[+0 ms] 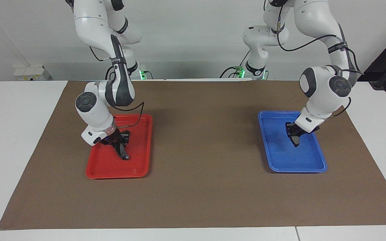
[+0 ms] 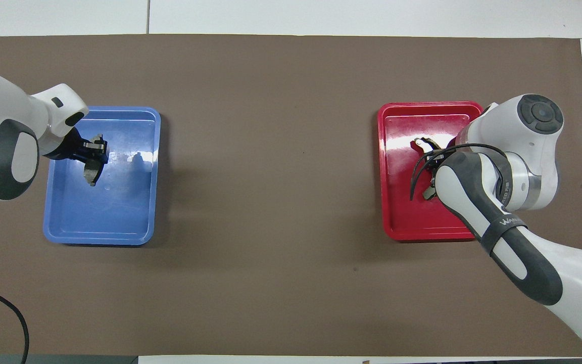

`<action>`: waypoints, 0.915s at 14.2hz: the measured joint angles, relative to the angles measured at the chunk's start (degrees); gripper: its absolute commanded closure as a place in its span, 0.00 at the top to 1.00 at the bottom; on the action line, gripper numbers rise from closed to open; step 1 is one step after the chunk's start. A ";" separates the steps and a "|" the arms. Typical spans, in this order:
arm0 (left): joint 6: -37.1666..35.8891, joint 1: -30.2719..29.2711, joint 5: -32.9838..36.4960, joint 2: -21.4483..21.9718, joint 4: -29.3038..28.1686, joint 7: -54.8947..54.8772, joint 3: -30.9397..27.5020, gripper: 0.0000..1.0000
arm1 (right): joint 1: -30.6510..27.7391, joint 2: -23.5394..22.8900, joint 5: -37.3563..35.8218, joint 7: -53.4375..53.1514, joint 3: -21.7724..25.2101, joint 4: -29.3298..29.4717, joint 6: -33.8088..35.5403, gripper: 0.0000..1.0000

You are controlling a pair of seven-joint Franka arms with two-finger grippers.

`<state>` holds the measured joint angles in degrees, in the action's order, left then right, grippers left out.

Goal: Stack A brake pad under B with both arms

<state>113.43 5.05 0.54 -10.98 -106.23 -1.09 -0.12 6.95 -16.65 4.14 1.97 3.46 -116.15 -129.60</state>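
Left gripper [image 1: 295, 137], facing view: fingers closed on A brake pad [image 1: 296, 141], a stubby dark grey piece hanging over the blue tray [image 1: 320, 164]. Right gripper [image 1: 121, 147] is closing on B [image 1: 123, 154], slim and black, at the red tray [image 1: 146, 140], apparently just touching it. Overhead view: the short pad [image 2: 92, 172] shows a curved edge; the crescent [image 2: 425, 144] is mostly hidden under the right arm.

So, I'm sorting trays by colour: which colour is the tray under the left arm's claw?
Blue: the shallow plastic tray, clearest in the overhead view.
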 measured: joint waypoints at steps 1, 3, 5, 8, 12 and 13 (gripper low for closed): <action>-2.41 0.12 -0.01 0.00 2.78 3.52 1.96 0.01 | 0.00 0.00 0.00 0.05 0.02 0.00 0.01 0.14; -5.49 1.13 0.04 -0.13 7.22 12.35 6.33 0.01 | 0.00 0.00 0.00 0.06 0.03 0.02 0.06 0.06; -6.08 2.71 0.25 -0.50 9.32 21.79 11.03 0.01 | -0.04 -0.01 0.00 0.17 0.06 0.25 0.51 0.05; -6.10 3.74 0.39 -1.33 10.28 31.69 18.12 0.01 | -0.22 0.01 0.00 0.95 0.17 2.74 4.87 0.02; -3.99 3.70 6.95 -2.91 10.45 45.92 28.72 0.01 | -0.28 0.32 0.00 2.82 0.16 8.81 12.83 0.00; -3.08 3.76 8.58 -3.97 10.44 48.94 30.91 0.01 | -0.34 0.41 0.00 3.77 0.16 10.60 15.15 0.00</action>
<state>110.36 8.81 9.12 -14.95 -95.80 47.85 30.80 6.61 -16.24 4.14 5.74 3.62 -105.54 -114.45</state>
